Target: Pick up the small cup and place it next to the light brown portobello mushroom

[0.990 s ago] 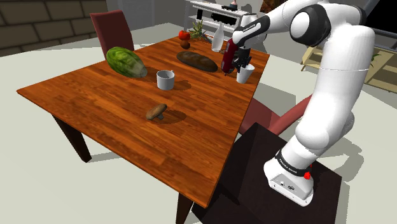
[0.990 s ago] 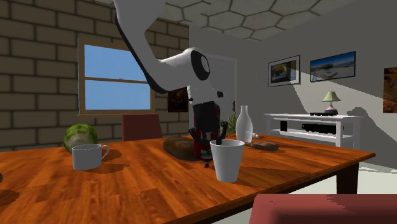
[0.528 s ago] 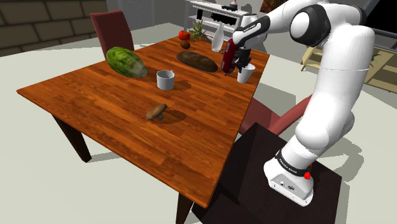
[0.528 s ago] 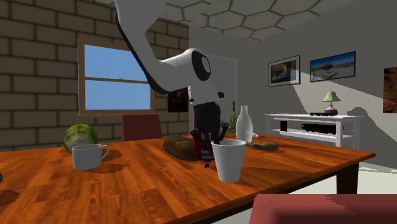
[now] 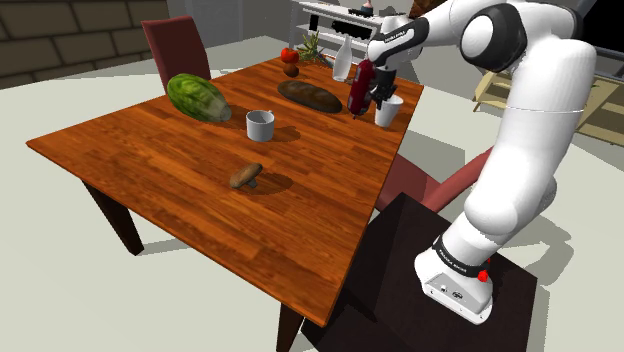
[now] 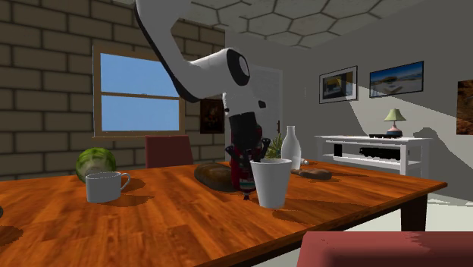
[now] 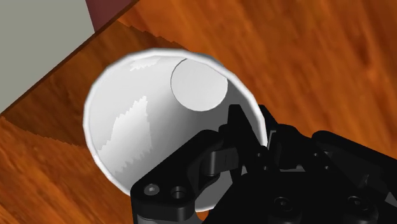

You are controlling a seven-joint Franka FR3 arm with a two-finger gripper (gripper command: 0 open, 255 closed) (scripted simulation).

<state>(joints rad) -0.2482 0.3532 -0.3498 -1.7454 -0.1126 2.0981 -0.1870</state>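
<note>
The table spans the shoulder view. At its upper-right edge the gripper pinches the cup by its white wall, one finger inside and one outside, jaws narrowed onto the rim. The cup seems just clear of the wood. It is best to raise it higher, hold it upright, carry it towards frame centre, and set it beside the mushroom without nudging it.

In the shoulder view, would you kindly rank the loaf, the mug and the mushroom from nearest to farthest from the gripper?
1. Loaf, beside the gripper holding the cup.
2. Mug, mid-table.
3. Mushroom, nearer the camera.
</note>
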